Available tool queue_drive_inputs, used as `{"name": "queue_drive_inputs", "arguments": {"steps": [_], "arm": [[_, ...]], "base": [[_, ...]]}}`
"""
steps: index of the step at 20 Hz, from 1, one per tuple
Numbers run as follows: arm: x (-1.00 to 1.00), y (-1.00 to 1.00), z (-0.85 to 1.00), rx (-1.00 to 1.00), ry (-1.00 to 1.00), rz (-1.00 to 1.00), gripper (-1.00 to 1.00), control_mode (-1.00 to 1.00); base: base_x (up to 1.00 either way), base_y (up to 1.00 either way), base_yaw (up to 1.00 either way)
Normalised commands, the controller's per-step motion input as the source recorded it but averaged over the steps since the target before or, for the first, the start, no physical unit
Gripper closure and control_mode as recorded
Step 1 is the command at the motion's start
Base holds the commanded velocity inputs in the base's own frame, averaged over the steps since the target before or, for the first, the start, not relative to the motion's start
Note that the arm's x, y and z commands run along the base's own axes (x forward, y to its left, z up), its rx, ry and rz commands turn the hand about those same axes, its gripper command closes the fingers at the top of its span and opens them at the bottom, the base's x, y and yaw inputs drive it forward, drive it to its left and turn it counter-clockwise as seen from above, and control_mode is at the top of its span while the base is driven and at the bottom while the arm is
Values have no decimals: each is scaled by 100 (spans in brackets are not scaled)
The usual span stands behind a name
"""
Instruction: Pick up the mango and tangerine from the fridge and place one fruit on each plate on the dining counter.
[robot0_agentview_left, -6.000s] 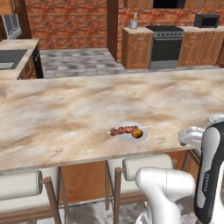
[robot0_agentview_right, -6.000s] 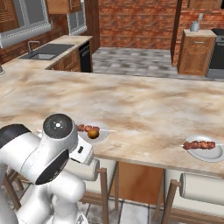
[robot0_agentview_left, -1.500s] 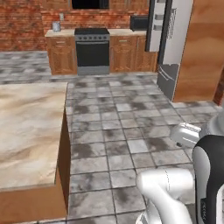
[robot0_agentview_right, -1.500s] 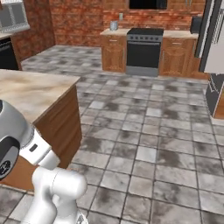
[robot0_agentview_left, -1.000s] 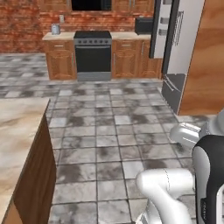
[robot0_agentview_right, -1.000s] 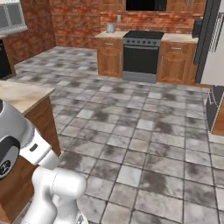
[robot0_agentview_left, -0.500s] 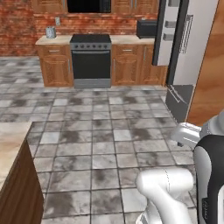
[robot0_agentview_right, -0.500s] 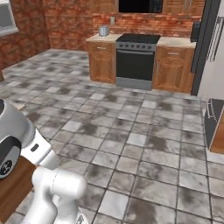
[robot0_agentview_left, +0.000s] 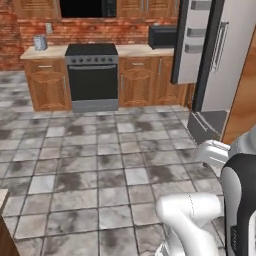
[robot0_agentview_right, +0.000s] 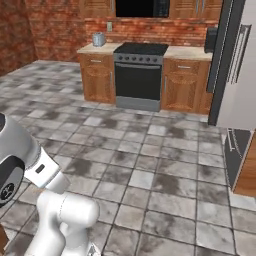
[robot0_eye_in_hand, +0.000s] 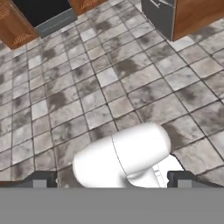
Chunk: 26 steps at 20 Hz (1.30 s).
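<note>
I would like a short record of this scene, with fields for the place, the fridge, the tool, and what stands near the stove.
place: kitchen with grey tiled floor and brick back wall
fridge: at right, both doors swung open, inside not visible
tool: open, holding nothing, above the floor
stove: black, between wooden cabinets
worktop: small metal pot left of the stove

Black oven (robot0_agentview_left: 93, 75) betw. wooden cabinets (robot0_agentview_left: 47, 84) against brick wall (robot0_agentview_left: 100, 32); metal pot (robot0_agentview_left: 40, 42) on the surface left of it (microwave (robot0_agentview_left: 162, 36) at right). Grey tiled floor (robot0_agentview_left: 100, 165).
</note>
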Motion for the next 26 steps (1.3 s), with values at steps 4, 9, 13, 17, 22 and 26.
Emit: {"name": "queue_drive_inputs", "arguments": {"steps": [4, 9, 13, 17, 22, 26], "arm": [[0, 0, 0, 0, 0, 0, -100, 100], [0, 0, 0, 0, 0, 0, -100, 100], [0, 0, 0, 0, 0, 0, -100, 100], [0, 0, 0, 0, 0, 0, -100, 100], [0, 0, 0, 0, 0, 0, -100, 100], [0, 0, 0, 0, 0, 0, -100, 100]], "base": [[100, 11, -34], [100, 29, -42], [100, 51, -48], [99, 76, -46], [88, 92, -39], [87, 86, -33]]}}
